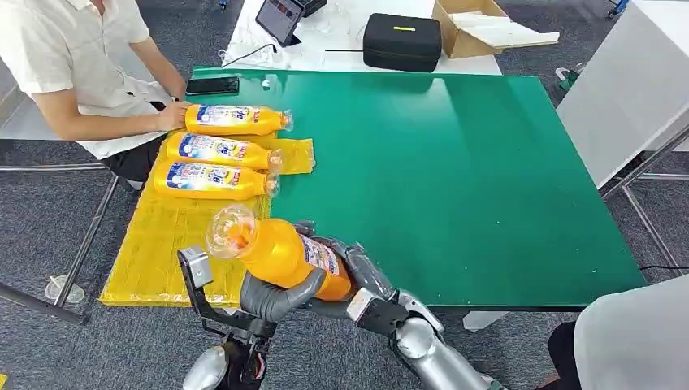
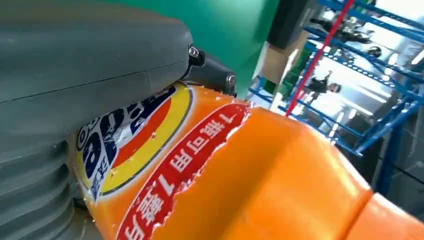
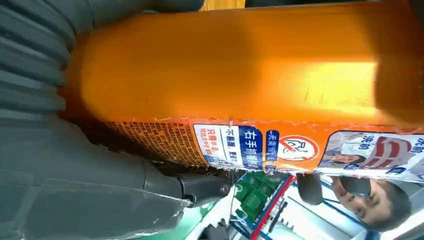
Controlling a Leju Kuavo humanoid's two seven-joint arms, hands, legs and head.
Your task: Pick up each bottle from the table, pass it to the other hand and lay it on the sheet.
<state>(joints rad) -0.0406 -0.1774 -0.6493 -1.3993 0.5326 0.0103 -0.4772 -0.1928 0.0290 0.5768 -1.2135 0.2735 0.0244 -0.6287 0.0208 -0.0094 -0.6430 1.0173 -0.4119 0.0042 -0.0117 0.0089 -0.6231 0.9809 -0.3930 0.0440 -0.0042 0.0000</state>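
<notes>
Over the near edge of the green surface [image 1: 455, 179], just right of the yellow sheet [image 1: 162, 244], an orange bottle [image 1: 280, 256] is held in the air between both of the robot's hands. It is tilted, its clear-capped neck pointing up toward the camera and its base low on the right. The left hand [image 1: 272, 299] wraps a thick grey thumb and fingers under the bottle's middle; the left wrist view shows its grey cover pressed against the label. The right hand [image 1: 357, 272] clasps the base end from the far side, and the right wrist view shows its fingers [image 3: 200, 189] closed along the labelled flank. With both hands clamped on the same bottle, this looks like the middle of the hand-over — one hand must keep its hold until the other has a sure grip, or the smooth plastic body could slip. Which hand is giving and which taking cannot be told from the pictures.

Three other bottles [image 1: 218, 149] already lie side by side at the far end of the sheet, necks pointing right. A person [image 1: 73, 65] seated at the left touches the farthest one with a hand [image 1: 173, 115]. The free stretch of sheet nearest the robot seems the likely place for the held bottle — laid flat, parallel to the row, so it does not roll.
</notes>
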